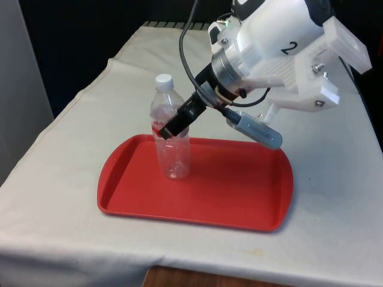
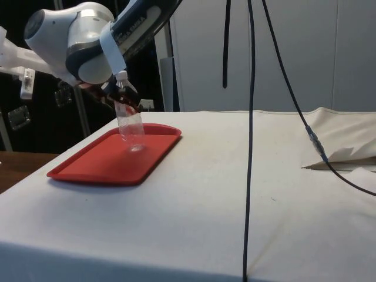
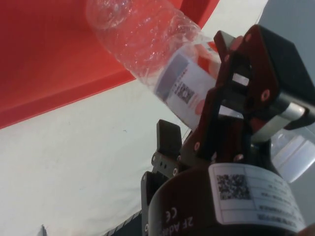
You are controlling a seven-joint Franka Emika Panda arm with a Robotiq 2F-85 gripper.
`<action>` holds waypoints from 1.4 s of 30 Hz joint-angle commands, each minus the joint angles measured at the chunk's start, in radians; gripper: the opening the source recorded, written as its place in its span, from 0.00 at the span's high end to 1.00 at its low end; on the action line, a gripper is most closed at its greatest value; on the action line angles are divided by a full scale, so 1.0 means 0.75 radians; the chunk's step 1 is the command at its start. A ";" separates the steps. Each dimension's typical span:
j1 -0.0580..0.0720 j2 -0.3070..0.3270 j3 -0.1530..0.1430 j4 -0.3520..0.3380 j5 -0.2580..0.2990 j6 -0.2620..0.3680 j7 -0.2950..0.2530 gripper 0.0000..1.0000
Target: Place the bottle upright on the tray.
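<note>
A clear plastic bottle (image 1: 173, 152) with a white cap and a red and white label stands on the red tray (image 1: 239, 191), leaning slightly. Its base rests on the tray's half towards the front view's left. My gripper (image 1: 170, 128) reaches in from the front view's right and is open around the bottle at the label. In the side view the bottle (image 2: 134, 132) stands near the far end of the tray (image 2: 94, 167), with the gripper (image 2: 120, 100) on its upper part. In the wrist view the bottle (image 3: 142, 39) passes between the fingers (image 3: 236, 88) of the gripper (image 3: 199, 83), above the tray (image 3: 39, 59).
The tray lies near the table's front edge on the white cloth (image 1: 72, 155). Black cables (image 2: 249, 147) hang down in the side view. A fold of cloth (image 2: 341, 155) lies at that view's right.
</note>
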 commanded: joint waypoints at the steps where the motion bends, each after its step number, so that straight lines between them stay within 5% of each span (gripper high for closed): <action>1: -0.004 -0.007 0.008 0.003 0.013 0.001 0.003 0.00; 12: -0.005 -0.005 0.005 0.020 0.039 -0.003 0.001 0.00; 28: -0.033 -0.037 0.033 0.025 0.132 0.013 -0.007 0.00; 29: -0.023 -0.031 0.021 0.027 0.115 -0.001 -0.001 0.00; 36: -0.041 -0.047 0.039 0.035 0.187 0.016 -0.012 0.00; 37: -0.031 -0.039 0.027 0.035 0.163 0.000 -0.005 0.00; 42: -0.048 -0.049 0.044 0.043 0.216 0.015 -0.016 0.00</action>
